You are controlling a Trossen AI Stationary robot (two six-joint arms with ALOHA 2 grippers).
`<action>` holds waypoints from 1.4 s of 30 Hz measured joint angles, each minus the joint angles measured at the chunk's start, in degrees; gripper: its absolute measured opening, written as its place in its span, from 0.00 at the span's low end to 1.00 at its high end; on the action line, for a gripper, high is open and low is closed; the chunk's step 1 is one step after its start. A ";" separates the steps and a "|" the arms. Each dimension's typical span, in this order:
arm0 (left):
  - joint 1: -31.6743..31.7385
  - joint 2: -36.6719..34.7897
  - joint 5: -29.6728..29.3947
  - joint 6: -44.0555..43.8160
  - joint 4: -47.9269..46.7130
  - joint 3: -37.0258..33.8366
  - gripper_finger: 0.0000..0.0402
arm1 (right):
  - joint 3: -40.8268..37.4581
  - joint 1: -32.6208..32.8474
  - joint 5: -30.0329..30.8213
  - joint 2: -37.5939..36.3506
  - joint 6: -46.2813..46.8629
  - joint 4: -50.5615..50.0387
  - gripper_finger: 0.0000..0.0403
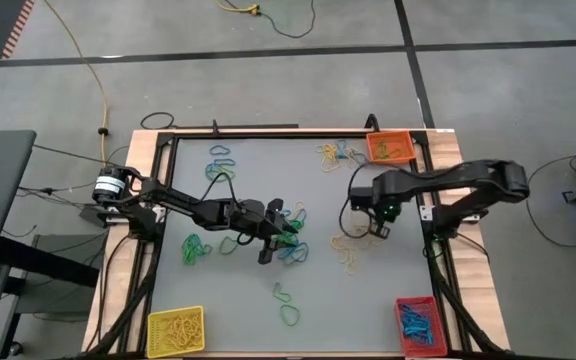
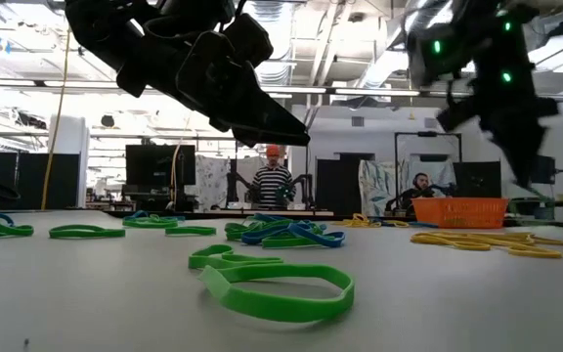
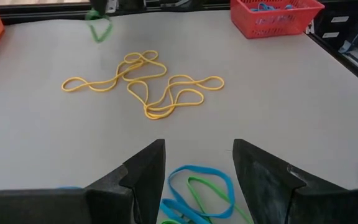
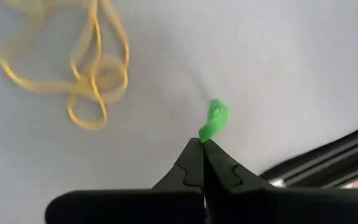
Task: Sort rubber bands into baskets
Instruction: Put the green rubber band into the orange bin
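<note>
Yellow point(image 1: 351, 250), green point(image 1: 193, 247) and blue rubber bands lie scattered flat on the grey table. My right gripper point(image 4: 202, 142) hangs above the table's right middle point(image 1: 378, 228), shut on a green rubber band point(image 4: 214, 119). Over a pile of blue and green bands point(image 1: 292, 243) at the table's middle, my left gripper point(image 3: 197, 155) stands open; blue and green bands point(image 3: 199, 190) show between its fingers, below them. The orange basket point(image 1: 390, 147) stands far right, the yellow basket point(image 1: 175, 330) near left, the red basket point(image 1: 416, 325) near right. My right gripper pinches the green rubber band between its two fingertips, a short bunched bit point(image 4: 211, 126) sticking out past them. The fingers point down from above. The band is lifted clear of the table; in the left wrist view it hangs as a slack loop point(image 3: 98, 28).
A tangle of yellow bands point(image 3: 145, 87) lies on the table between the two grippers. More bands lie at the far edge point(image 1: 220, 153) and near the front point(image 1: 286, 305). A raised frame point(image 1: 158, 250) runs round the table. People show in the room behind point(image 2: 273, 181).
</note>
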 joint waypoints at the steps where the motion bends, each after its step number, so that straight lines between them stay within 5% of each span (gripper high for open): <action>1: 0.00 0.00 -0.21 0.14 0.00 0.00 0.44 | 0.73 -0.45 1.42 -1.32 0.71 0.63 0.04; 9: 0.00 0.00 -0.43 0.10 0.00 0.00 0.44 | 4.26 -7.81 10.59 -8.93 -0.67 9.82 0.04; 23: 0.01 0.00 -0.52 -0.58 -0.02 0.00 0.44 | 4.35 -32.42 14.02 -10.11 -14.08 21.97 0.05; 42: 0.01 0.00 -0.54 -0.53 -1.08 0.00 0.44 | 4.30 -46.99 11.19 6.79 -20.87 32.82 0.07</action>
